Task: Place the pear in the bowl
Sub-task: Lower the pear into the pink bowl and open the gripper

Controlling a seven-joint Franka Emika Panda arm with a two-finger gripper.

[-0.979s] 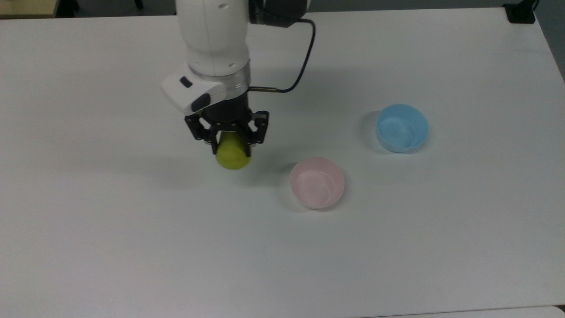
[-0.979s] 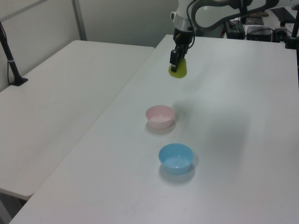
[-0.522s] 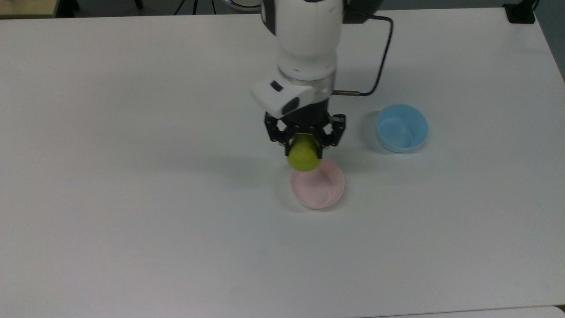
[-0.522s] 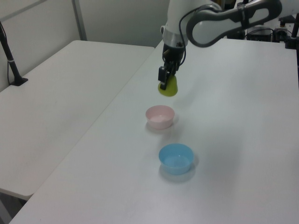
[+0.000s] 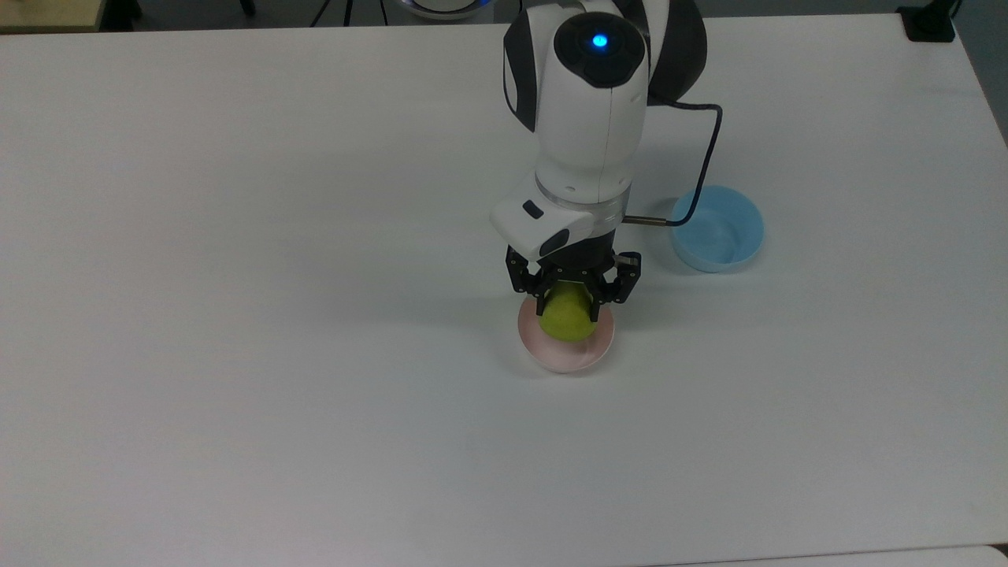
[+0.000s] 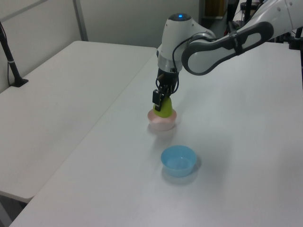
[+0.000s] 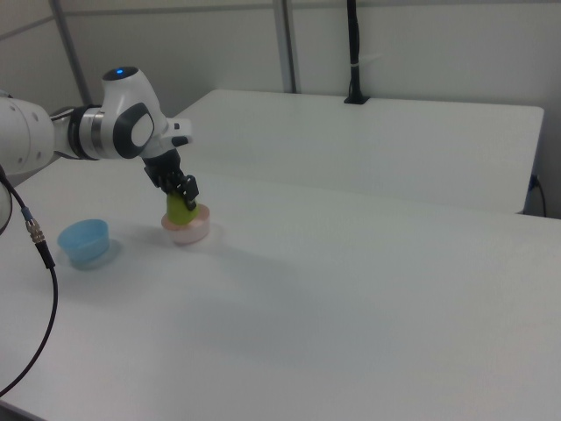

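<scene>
Top view: a white robot arm reaches down over a plain white table (image 5: 236, 354). Its black two-finger gripper (image 5: 572, 303) is clamped on the small yellow-green pear (image 5: 566, 317), one finger on each side of the fruit. The pear now sits directly over the small round pale pink plastic bowl (image 5: 551, 356), covering most of the bowl's inside. Half a second ago the pear overlapped just the bowl's far rim, and a second ago it hung well to the top view's left of the bowl, so the arm has carried it across. A light blue round plastic bowl (image 5: 720, 232) stands apart to the top view's right, with the arm's dark cable (image 5: 709, 157) arcing above it.

Left view: the gripper (image 6: 160, 101) points down and holds the pear (image 6: 164, 109) low in the mouth of the pink bowl (image 6: 161, 124). Earlier the pear hung clearly above the table; it has since dropped to rim level. Whether it touches the bowl's floor cannot be told. The blue bowl (image 6: 178, 161) stands nearer the camera.

Right view: the gripper (image 7: 181, 195) grips the pear (image 7: 178, 211) just above the pink bowl (image 7: 187, 231), with the blue bowl (image 7: 84, 242) to the right view's left.

The carry looks done; what likely remains is releasing the pear and lifting away.
</scene>
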